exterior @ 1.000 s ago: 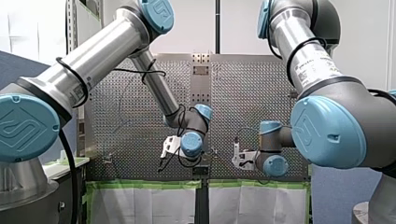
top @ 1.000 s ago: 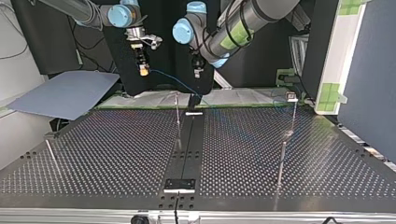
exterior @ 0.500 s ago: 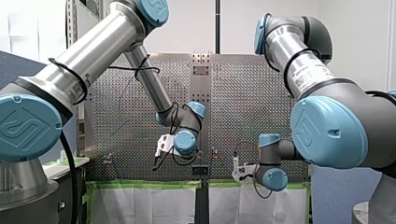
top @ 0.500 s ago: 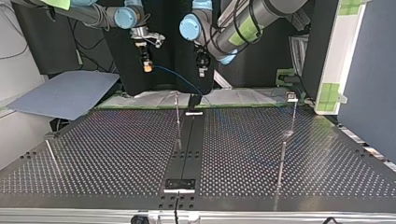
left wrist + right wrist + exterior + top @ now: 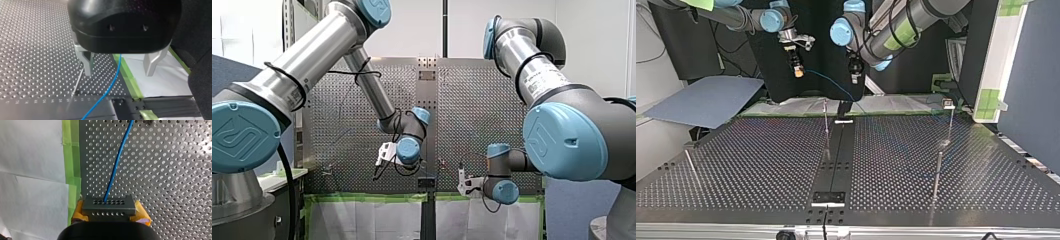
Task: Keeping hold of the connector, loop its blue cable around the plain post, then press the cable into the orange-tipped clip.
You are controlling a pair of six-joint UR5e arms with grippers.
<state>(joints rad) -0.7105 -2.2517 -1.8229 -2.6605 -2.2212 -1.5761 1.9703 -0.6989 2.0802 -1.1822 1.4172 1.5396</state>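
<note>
My right gripper (image 5: 109, 216) is shut on a grey connector (image 5: 108, 206), held between its yellow pads (image 5: 141, 212). The blue cable (image 5: 117, 162) leaves the connector and runs over the perforated table. In the top view my right gripper (image 5: 798, 72) hangs above the table's far edge, and the blue cable (image 5: 833, 89) sags from it toward the middle strip. My left gripper (image 5: 120, 71) is open, and the blue cable (image 5: 110, 87) passes below the gap between its metal fingers (image 5: 87, 62). A thin plain post (image 5: 826, 125) stands just ahead of both grippers.
Other thin posts stand at the top view's right (image 5: 937, 175) and left (image 5: 691, 167). A small fixture (image 5: 948, 104) sits at the far right edge. Green tape (image 5: 127, 75) and white paper (image 5: 160, 82) border the table. A dark strip (image 5: 836, 160) runs down the middle of the table.
My right gripper has carried the connector toward the top view's right, and the cable went with it. My left gripper has also shifted slightly the same way. Both grips are unchanged.
</note>
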